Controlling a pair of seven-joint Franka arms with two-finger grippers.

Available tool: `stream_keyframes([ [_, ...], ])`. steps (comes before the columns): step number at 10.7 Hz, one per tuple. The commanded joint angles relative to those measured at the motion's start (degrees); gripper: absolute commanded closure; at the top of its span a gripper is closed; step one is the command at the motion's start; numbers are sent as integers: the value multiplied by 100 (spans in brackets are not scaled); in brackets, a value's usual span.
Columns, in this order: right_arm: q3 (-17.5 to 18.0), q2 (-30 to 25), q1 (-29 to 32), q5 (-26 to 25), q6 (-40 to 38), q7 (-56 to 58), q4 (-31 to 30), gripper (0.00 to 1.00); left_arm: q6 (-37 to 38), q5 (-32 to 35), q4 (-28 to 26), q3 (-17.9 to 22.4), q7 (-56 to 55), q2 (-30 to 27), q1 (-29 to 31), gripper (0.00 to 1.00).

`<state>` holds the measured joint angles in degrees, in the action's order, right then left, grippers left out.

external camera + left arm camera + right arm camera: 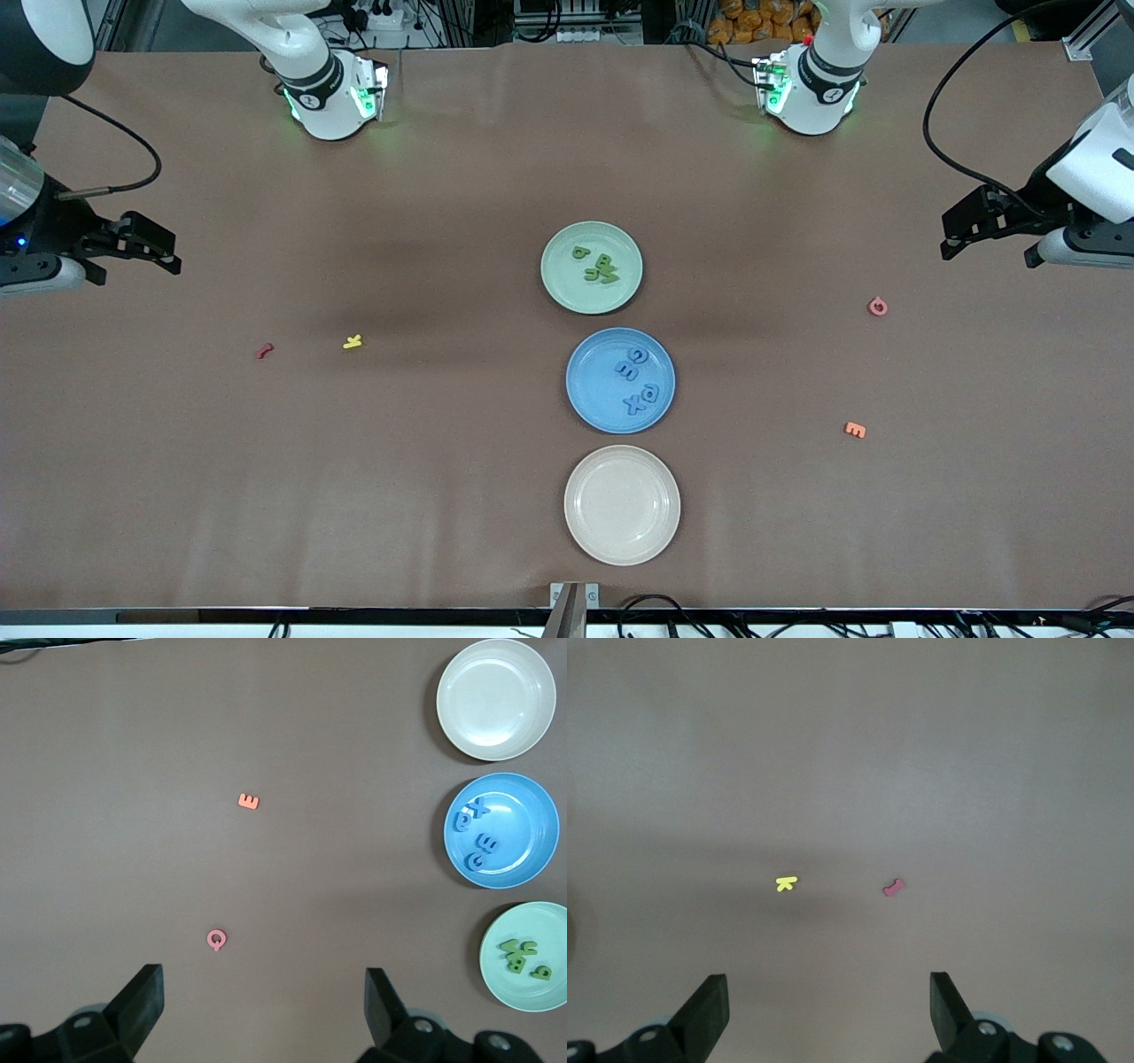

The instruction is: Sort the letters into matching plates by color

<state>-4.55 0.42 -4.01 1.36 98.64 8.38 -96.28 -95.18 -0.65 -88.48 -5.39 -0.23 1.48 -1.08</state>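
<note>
Four green letters [601, 267] in green plate [563, 288]; both grippers open, empty.

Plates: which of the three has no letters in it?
The beige-cream plate, nearest the front camera, is bare. The blue plate holds blue letters; the pale green plate holds green letters.

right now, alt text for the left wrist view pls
Three plates in a row: cream plate empty, blue plate with blue letters, green plate with green letters. Orange letter and pink letter lie beside them, under the open left claw.
</note>
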Motion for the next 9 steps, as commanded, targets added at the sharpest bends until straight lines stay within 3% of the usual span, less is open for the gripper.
stream_keyframes([
  [1,-73,37,-30,-233,-117,164,232,0,-9,135,-3,-32,-56,-16,20,0],
  [9,-319,169,-144,-198,-424,172,233,0,-18,144,15,-41,-56,-25,-16,0],
])
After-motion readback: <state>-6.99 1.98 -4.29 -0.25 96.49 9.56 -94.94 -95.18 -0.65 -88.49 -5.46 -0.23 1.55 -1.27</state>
